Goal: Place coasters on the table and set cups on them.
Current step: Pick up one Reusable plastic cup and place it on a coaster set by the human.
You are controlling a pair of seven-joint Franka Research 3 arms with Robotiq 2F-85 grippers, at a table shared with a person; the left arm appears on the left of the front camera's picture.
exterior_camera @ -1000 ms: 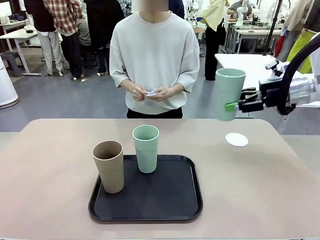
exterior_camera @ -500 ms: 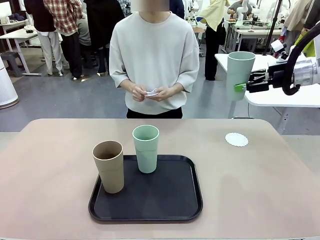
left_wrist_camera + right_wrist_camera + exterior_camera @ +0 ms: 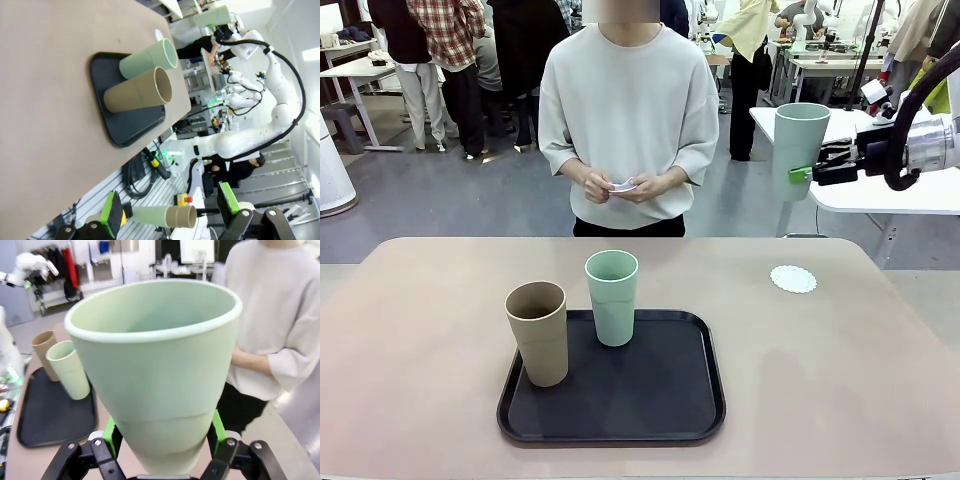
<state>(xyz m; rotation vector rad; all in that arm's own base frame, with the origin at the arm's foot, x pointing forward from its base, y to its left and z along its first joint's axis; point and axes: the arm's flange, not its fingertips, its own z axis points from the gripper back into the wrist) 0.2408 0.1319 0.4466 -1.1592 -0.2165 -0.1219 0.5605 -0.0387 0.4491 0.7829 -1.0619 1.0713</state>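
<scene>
One tan cup [image 3: 537,332] and one mint cup [image 3: 612,297], tapered, matte, upright on tray [image 3: 665,405]; second mint cup [image 3: 798,148] pinched aloft by right gripper [image 3: 802,175]; left gripper [image 3: 169,206] jaws spread.

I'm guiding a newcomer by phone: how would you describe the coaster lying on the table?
On the wide tan table, look toward the far corner on the robot's right, well clear of the black tray. The coaster lies flat there: a small white disc with a scalloped edge, alone, no cup on it.
</scene>
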